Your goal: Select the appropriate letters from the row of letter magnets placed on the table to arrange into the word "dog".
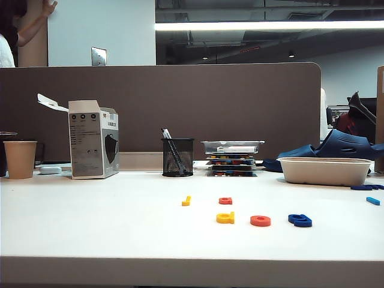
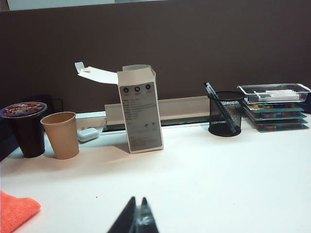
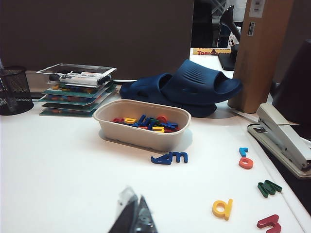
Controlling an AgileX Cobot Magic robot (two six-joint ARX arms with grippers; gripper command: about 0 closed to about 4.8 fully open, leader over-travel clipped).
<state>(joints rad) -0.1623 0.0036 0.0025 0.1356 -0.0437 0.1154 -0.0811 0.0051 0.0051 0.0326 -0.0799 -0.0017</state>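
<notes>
On the white table (image 1: 90, 222), in the exterior view, three letters lie side by side right of the middle: a yellow "d" (image 1: 225, 218), a red-orange ring "o" (image 1: 260, 221) and a dark blue "g" (image 1: 300, 220). Behind them lie a thin yellow stick letter (image 1: 186, 200) and a squarish red-orange letter (image 1: 225, 200). Neither arm shows in the exterior view. My left gripper (image 2: 137, 200) is shut and empty, held level above bare tabletop. My right gripper (image 3: 136, 198) is shut and empty too, over the table's right part.
Along the back stand a paper cup (image 1: 20, 159), a white carton (image 1: 93, 139), a mesh pen holder (image 1: 177, 156), stacked trays (image 1: 232, 157) and a bowl (image 1: 324, 170) of letters. Blue slippers (image 3: 194, 87), a stapler (image 3: 284, 138) and loose letters lie far right.
</notes>
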